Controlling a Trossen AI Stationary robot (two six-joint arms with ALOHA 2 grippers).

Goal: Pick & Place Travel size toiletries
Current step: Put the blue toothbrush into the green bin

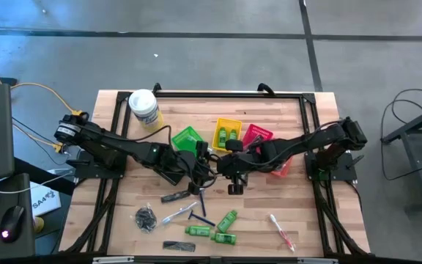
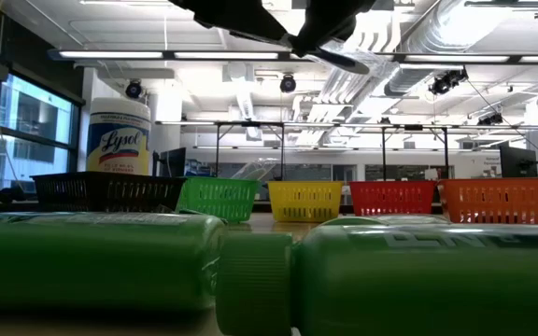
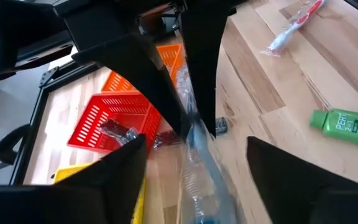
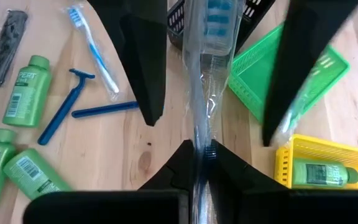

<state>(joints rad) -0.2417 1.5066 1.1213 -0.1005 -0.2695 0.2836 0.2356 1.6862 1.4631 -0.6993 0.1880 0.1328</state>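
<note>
Grippers meet over mid-desk, overhead. Right wrist view: right gripper (image 4: 202, 155) clenched on wrapped toothbrush (image 4: 209, 74), long axis running straight away toward left gripper (image 4: 219, 68). Left wrist view: its spread fingers (image 3: 154, 87) straddle the wrapper's far end.

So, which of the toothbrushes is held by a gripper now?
The blue-bristled wrapped toothbrush in mid-air: the right gripper pinches its wrapper. The other blue toothbrush and the red one lie on the table.

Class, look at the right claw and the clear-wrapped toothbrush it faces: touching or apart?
Touching. The right wrist view shows the right claw shut on the wrapped toothbrush, its wrapper pinched between the two fingertips.
</note>
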